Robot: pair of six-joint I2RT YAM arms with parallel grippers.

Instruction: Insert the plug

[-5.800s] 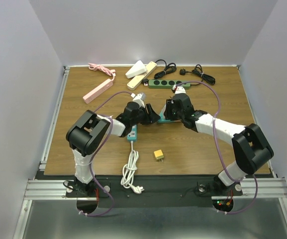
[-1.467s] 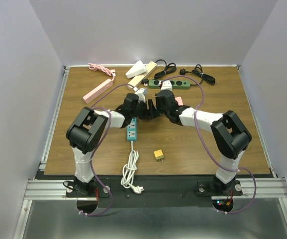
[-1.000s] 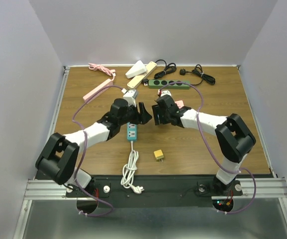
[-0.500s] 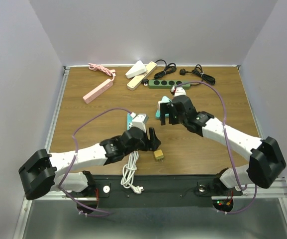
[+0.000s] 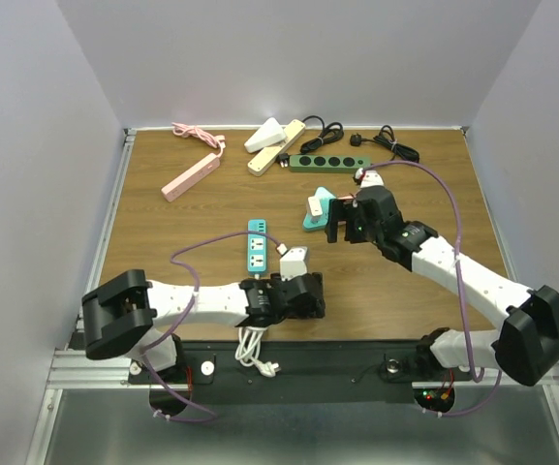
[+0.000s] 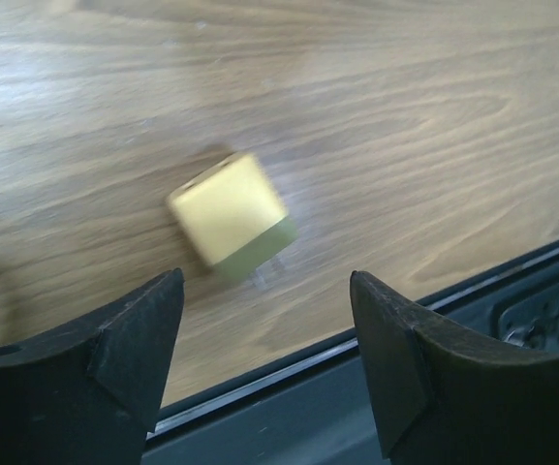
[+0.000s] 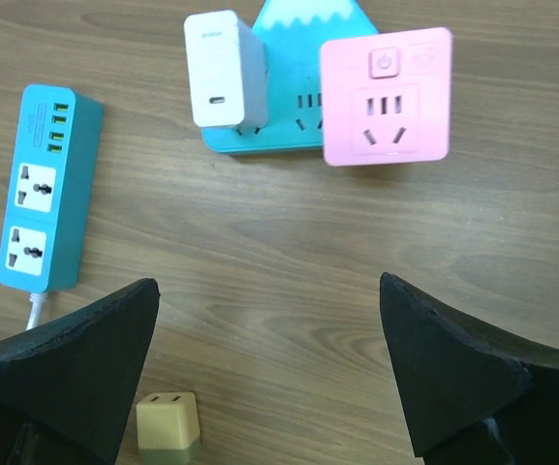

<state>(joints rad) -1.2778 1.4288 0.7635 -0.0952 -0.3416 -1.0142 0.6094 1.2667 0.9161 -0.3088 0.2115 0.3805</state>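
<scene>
Lab test booth: white panel walls, wooden table, aluminium rail.

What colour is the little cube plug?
The cube plug is yellow, greenish at one end; best seen in the left wrist view.

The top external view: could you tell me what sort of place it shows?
Probably a robot lab cell: plain grey walls enclose a wooden table, two arms are bolted at its near edge, and power strips lie scattered on it.
</scene>
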